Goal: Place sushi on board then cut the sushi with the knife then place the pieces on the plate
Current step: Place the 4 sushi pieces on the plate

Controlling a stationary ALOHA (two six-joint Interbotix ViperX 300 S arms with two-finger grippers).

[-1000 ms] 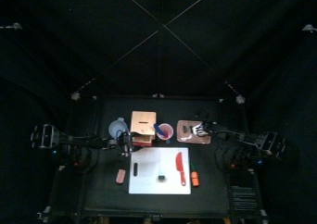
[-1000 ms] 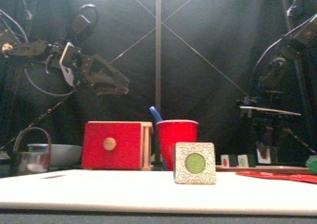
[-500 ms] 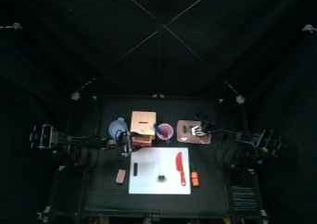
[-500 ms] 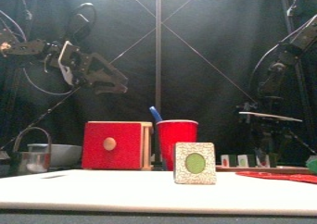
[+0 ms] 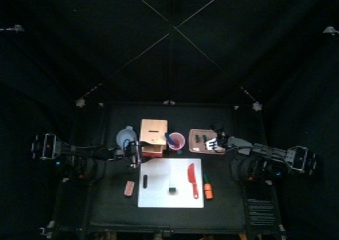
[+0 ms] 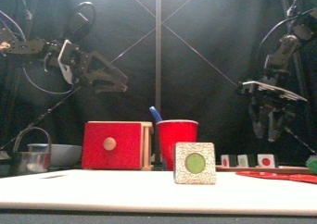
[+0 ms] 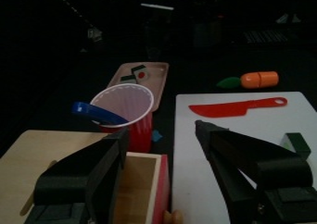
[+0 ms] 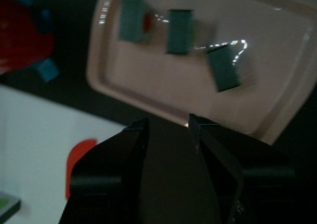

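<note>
Since a moment ago my right gripper (image 6: 275, 136) has climbed, and it now hangs clear above the pink tray (image 8: 155, 75), which sits just behind the right back corner of the white cutting board (image 5: 157, 171). Through the right wrist camera I see its fingers well apart, a clear gap between them, with nothing held. Three cut sushi pieces (image 8: 179, 31) lie on the tray, apart from one another. One uncut sushi block (image 6: 195, 163) stands upright on the board near its front edge, about midway across, its green centre facing the front. A red knife (image 5: 193, 175) lies flat on the board's right half, close to that block but not touching it. My left gripper (image 7: 161, 133) hovers high behind the board's left back corner, fingers spread wide and empty. Behind the board's back edge stand a red cup (image 6: 176, 143) with a blue knife (image 6: 155, 113) poking out, and just to its left the wooden box (image 6: 118, 145). A pink toy (image 5: 130, 188) lies off the board's left edge, and an orange piece (image 5: 208, 192) off its right edge.
</note>
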